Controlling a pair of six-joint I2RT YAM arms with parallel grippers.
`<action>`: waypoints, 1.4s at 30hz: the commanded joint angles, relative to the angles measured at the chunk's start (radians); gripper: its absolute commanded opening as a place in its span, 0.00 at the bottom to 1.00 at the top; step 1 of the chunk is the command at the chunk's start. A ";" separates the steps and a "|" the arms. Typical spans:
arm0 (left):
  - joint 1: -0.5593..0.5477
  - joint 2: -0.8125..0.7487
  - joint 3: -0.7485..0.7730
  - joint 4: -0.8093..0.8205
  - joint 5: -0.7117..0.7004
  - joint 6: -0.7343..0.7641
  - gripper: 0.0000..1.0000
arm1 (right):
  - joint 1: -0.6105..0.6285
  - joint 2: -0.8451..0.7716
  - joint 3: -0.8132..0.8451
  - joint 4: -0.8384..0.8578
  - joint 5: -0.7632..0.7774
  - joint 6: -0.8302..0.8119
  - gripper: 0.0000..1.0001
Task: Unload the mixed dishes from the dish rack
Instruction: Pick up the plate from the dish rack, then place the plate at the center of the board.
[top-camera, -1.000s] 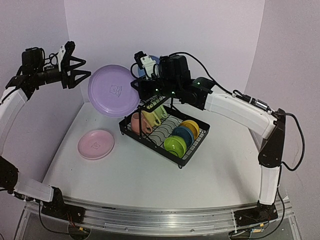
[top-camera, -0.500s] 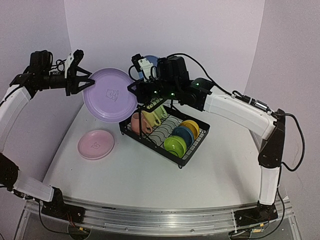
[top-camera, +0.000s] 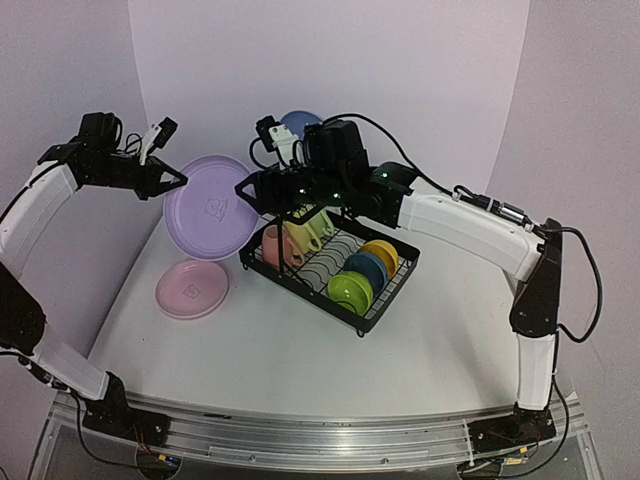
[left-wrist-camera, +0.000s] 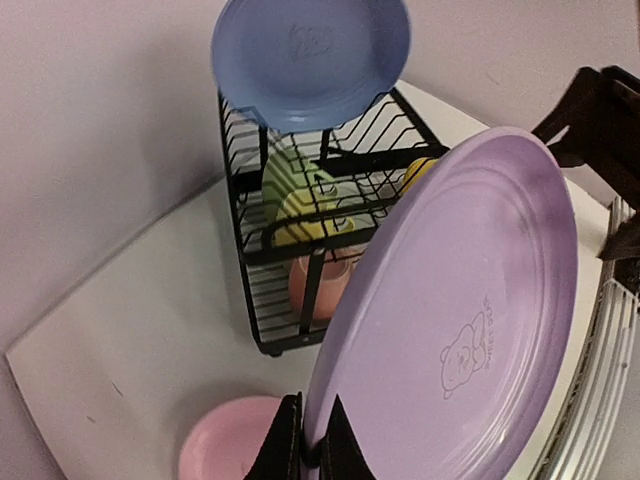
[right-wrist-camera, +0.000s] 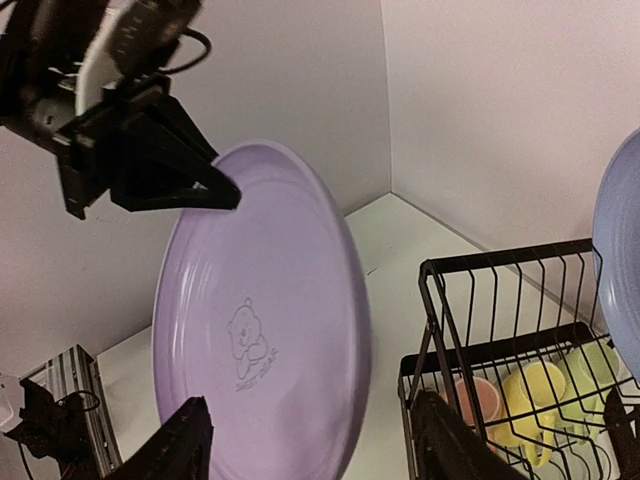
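Observation:
My left gripper is shut on the rim of the lilac plate and holds it upright in the air, left of the black dish rack. In the left wrist view the fingers pinch the plate's lower edge. My right gripper is open beside the plate's right edge; in its view the plate fills the space between the spread jaws. The rack holds a blue plate, pink, yellow and pale-green mugs, and green, blue and yellow bowls.
A pink plate lies flat on the white table, left of the rack and below the lifted lilac plate. White walls close in behind and at both sides. The right arm reaches over the rack's upper basket.

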 joint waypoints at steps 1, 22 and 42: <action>0.136 0.019 -0.028 -0.090 0.011 -0.152 0.00 | -0.001 -0.061 -0.015 0.039 -0.006 -0.001 0.85; 0.286 0.348 -0.268 -0.045 -0.323 -0.304 0.00 | -0.002 -0.271 -0.254 0.106 0.056 -0.012 0.95; 0.228 0.493 -0.247 -0.009 -0.322 -0.332 0.03 | -0.001 -0.320 -0.300 0.134 0.045 -0.017 0.97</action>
